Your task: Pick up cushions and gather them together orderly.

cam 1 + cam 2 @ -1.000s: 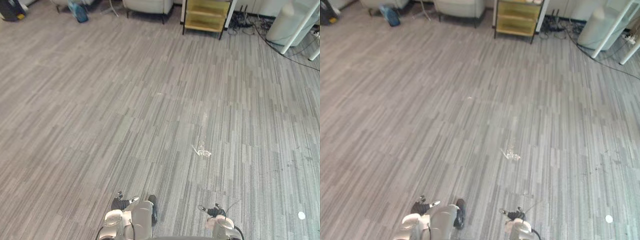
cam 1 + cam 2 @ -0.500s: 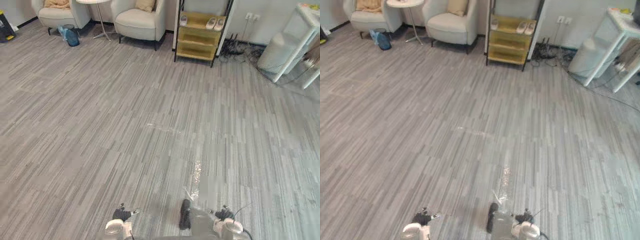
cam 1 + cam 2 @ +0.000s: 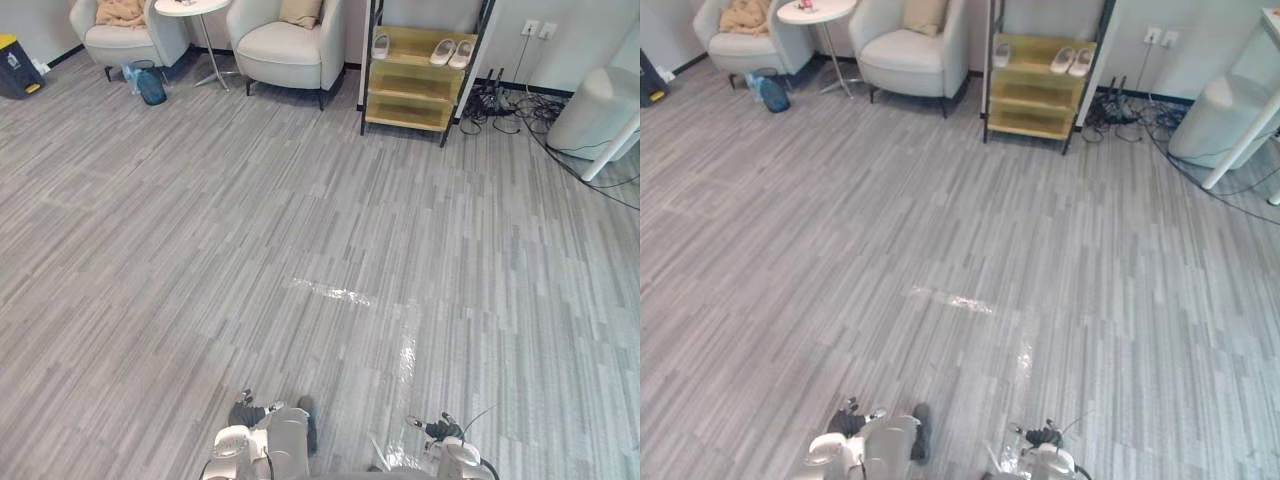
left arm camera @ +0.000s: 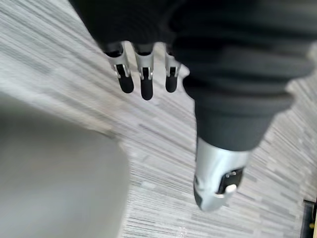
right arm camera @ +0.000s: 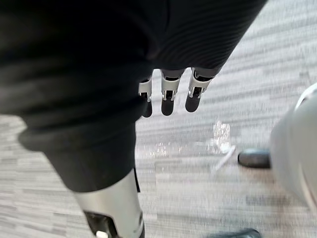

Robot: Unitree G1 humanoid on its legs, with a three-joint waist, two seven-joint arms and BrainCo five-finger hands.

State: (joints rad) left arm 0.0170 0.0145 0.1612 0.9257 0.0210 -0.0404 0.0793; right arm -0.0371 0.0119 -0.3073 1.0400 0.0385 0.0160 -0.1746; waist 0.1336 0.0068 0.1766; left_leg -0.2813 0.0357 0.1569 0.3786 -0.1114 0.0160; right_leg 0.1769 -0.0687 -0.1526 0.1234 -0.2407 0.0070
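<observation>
Two cushions sit far off at the back of the room: a tan one (image 3: pixel 300 11) propped upright on the seat of the nearer armchair (image 3: pixel 285 52), and a rumpled, paler one (image 3: pixel 121 12) on the second armchair (image 3: pixel 125 40), with a small round table (image 3: pixel 192 8) standing between the chairs. So they lie apart, one per seat, not gathered.

The left hand (image 4: pixel 142 74) hangs low over the floor (image 3: pixel 300 220), fingers straight and relaxed, nothing in it. The right hand (image 5: pixel 168 94) hangs the same way, loose and carrying nothing.

What's changed? A second ago the head views took in mostly bare floor, with the chair bases, the blue bin and the lower part of the yellow shelf at the top edge. Now the whole picture has swung up and both chairs, the yellow shelf (image 3: pixel 412 75) with slippers on it and the blue bin (image 3: pixel 148 82) are plainly in sight. That's the camera moving, not the furniture. My read: both cushions are now in view, but a long stretch of floor lies between them and the hands.
</observation>
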